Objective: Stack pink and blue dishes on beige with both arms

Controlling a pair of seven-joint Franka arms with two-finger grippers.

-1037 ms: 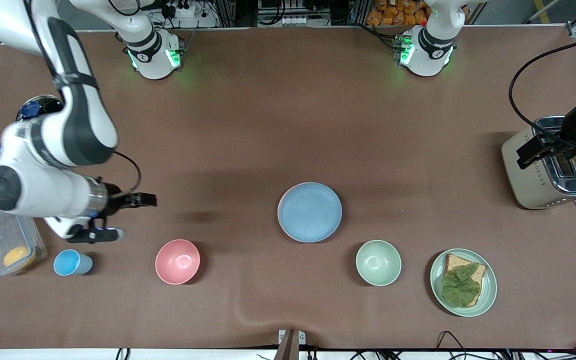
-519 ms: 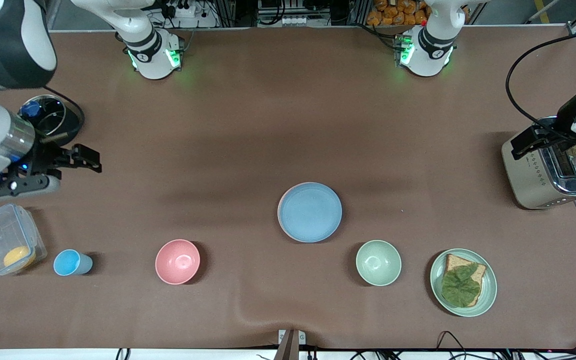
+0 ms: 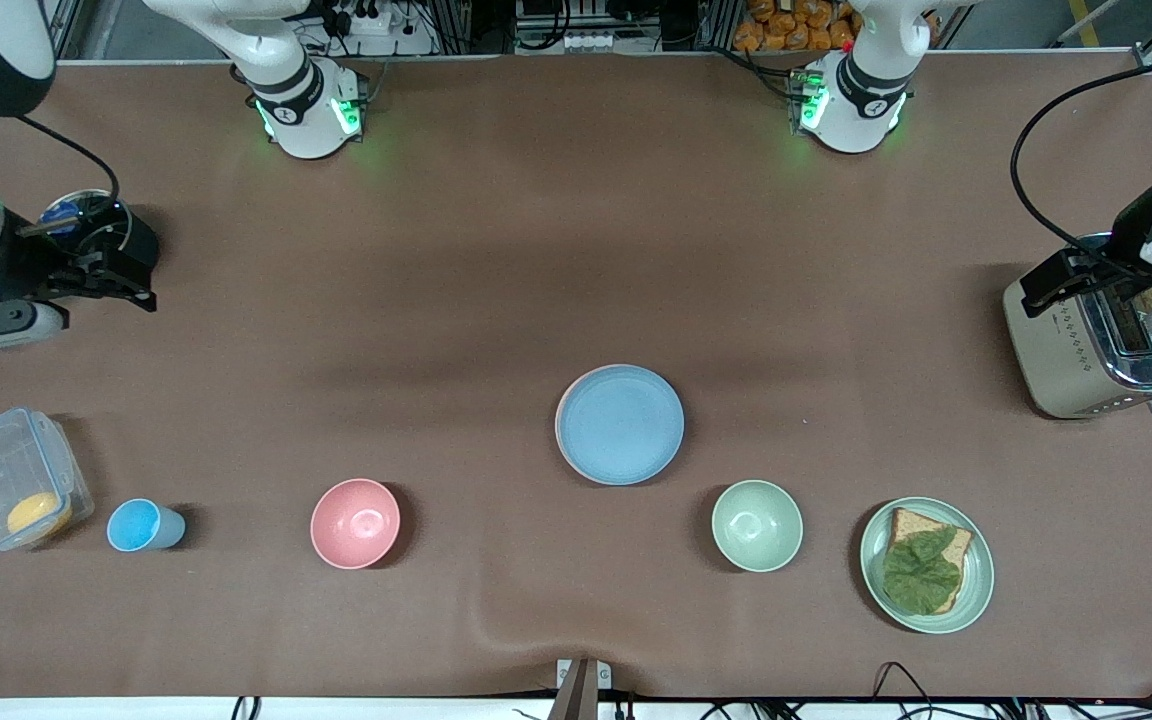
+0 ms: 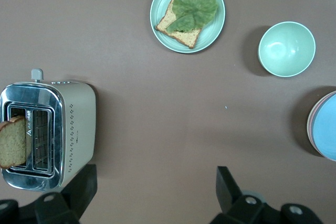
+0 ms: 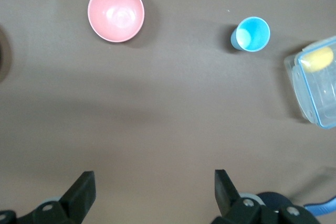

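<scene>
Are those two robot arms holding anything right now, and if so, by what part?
Nothing is held. The left end effector is open above the toaster; the right end effector is open over bare table.

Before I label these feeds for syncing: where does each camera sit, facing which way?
Front: high across the table, facing left arm and right arm bases, looking down.
Left wrist: above toaster and green bowl, looking down; left claw shows.
Right wrist: above pink bowl and blue cup, looking down; right claw shows.
Shared: toaster, in front and left wrist.
</scene>
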